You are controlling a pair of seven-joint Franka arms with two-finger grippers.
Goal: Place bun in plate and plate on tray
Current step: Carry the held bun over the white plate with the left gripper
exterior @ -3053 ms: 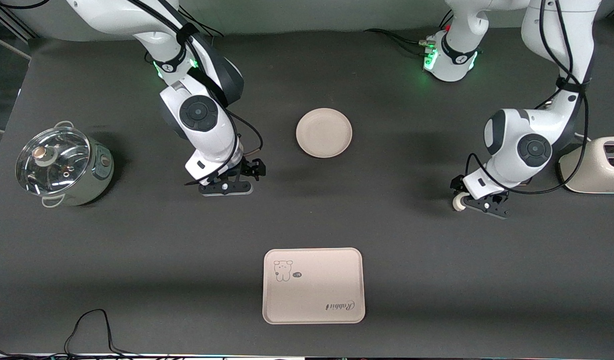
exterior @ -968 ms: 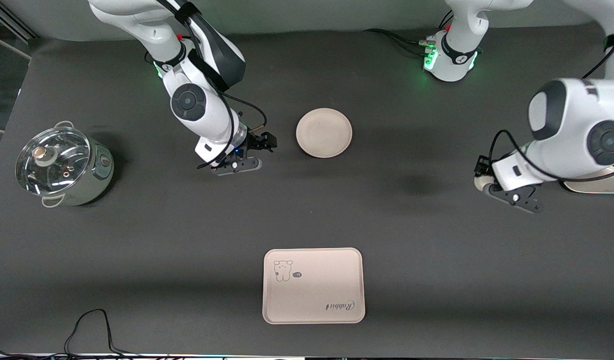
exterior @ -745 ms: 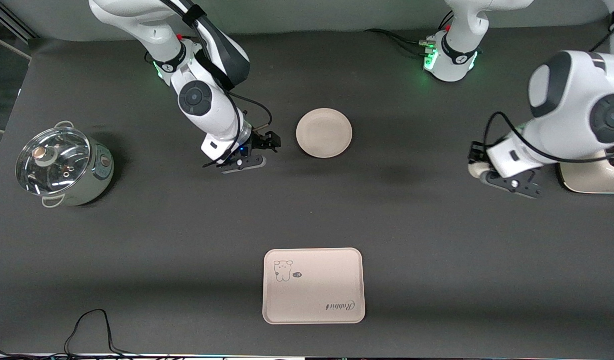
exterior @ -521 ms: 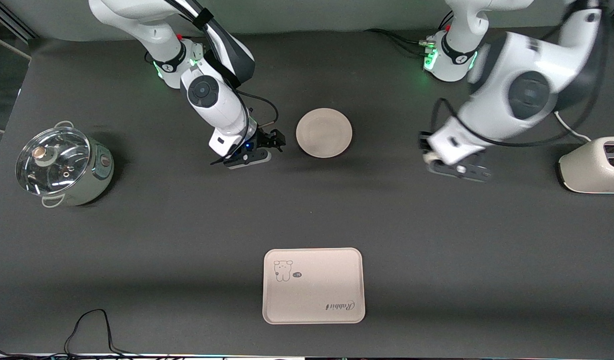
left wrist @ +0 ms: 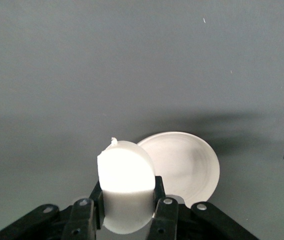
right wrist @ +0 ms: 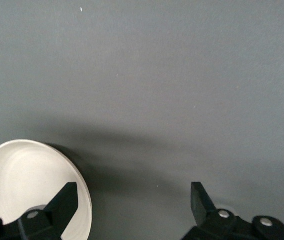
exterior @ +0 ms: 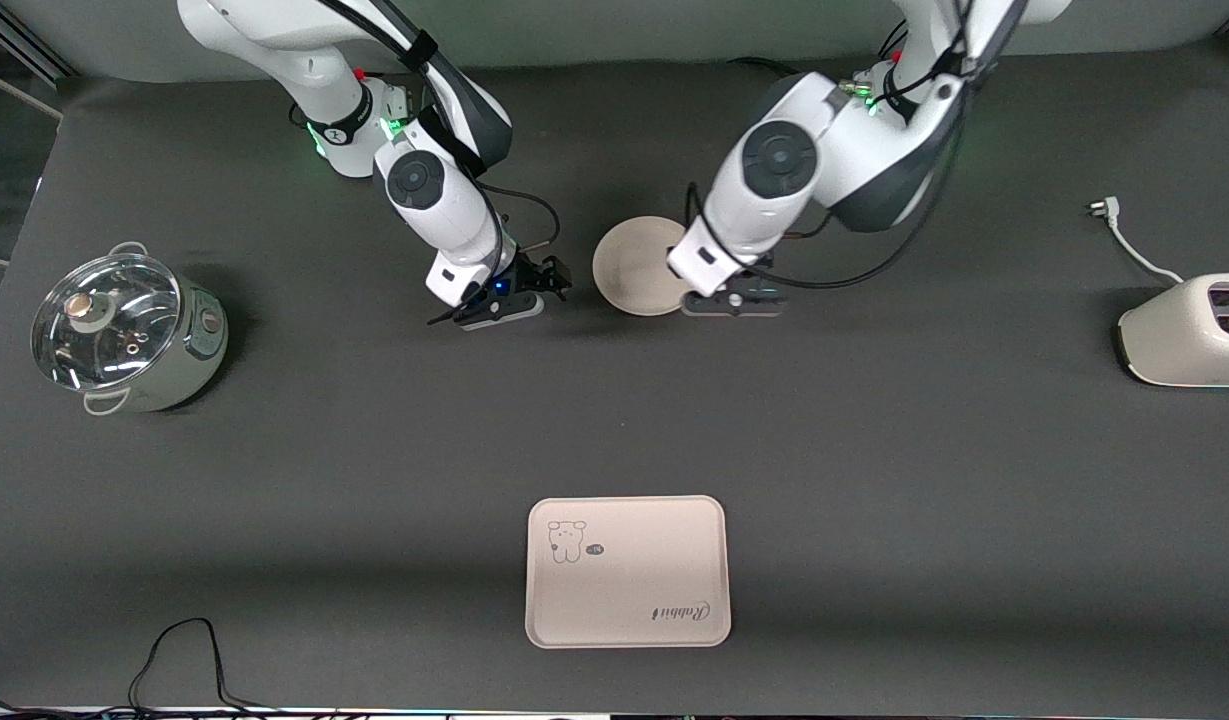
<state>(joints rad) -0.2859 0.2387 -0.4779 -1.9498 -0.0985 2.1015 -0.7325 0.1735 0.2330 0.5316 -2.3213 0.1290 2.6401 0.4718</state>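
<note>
The round cream plate (exterior: 629, 265) lies on the dark table between both hands. My left gripper (exterior: 731, 300) hangs over the plate's rim on the side toward the left arm's end, shut on the bun. The hand hides the bun in the front view. In the left wrist view the off-white bun (left wrist: 126, 172) sits clamped between the fingers, with the plate (left wrist: 189, 162) just past it. My right gripper (exterior: 514, 298) stands open beside the plate toward the right arm's end. In the right wrist view it (right wrist: 134, 200) holds nothing, one finger by the plate (right wrist: 24, 180). The tray (exterior: 626, 572) lies nearer the front camera.
A cream electric pot with a glass lid (exterior: 124, 330) stands at the right arm's end of the table. A cream toaster (exterior: 1189, 340) and its loose white cable (exterior: 1124, 235) lie at the left arm's end. Bare mat separates the plate from the tray.
My left arm has swung from beside the toaster across to the plate, carrying the bun. My right gripper has drifted closer to the plate and stayed open.
</note>
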